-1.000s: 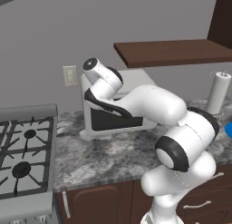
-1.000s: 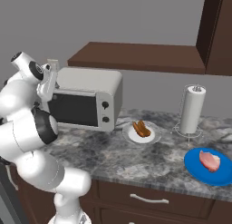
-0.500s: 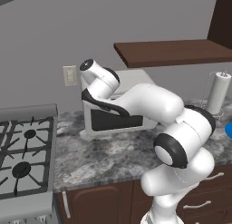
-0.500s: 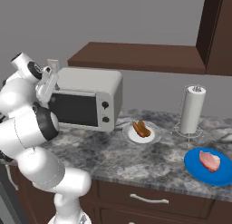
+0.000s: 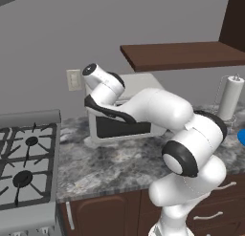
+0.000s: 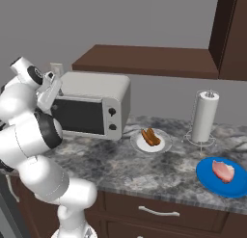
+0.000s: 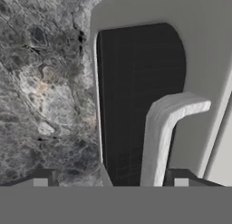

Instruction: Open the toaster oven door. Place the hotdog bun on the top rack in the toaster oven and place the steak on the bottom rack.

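Jaws spread wide, holding nothing; gripper (image 7: 110, 182) sits at the upper left of the toaster oven door (image 7: 136, 96). The door handle (image 7: 163, 132) runs lengthwise up between the fingertips. Door looks shut; toaster oven (image 6: 91, 107) stands at the counter's (image 6: 144, 169) back.

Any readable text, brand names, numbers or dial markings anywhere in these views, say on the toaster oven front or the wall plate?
None can be read. The toaster oven front is plain, with two dark knobs that carry no legible marks. The wall plate is blank, and so is the paper towel roll.
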### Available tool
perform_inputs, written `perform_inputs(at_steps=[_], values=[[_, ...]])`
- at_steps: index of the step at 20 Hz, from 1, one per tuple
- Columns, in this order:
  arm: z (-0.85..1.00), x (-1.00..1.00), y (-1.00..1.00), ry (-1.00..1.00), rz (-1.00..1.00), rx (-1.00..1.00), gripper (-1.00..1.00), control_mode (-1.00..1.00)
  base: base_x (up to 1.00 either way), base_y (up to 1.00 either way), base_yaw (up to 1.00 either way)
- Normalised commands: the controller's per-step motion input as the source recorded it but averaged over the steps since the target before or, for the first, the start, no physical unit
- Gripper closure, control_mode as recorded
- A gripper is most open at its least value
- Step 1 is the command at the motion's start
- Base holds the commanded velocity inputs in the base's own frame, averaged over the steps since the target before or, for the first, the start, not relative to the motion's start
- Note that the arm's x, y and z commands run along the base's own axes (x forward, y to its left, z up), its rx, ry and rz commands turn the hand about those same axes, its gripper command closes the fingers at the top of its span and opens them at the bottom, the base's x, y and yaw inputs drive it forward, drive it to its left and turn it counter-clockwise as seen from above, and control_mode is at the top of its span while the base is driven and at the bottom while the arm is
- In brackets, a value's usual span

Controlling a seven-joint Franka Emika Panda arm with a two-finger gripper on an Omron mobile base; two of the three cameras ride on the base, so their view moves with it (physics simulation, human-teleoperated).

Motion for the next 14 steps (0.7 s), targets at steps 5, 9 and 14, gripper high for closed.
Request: perform_inputs(at_steps=[5,9,14], values=[[-0.71,-0.03,-0.23,0.21,-0.03,0.05,-1.00,-1.00,0.00,0.00,0.00],[-0.79,0.00,-0.30,0.15,0.00,0.10,-1.00,-1.00,0.00,0.00,0.00],[-0.54,-0.35,-0.13,0.03,0.00,0.09,-1.00,-1.00,0.00,0.00,0.00]])
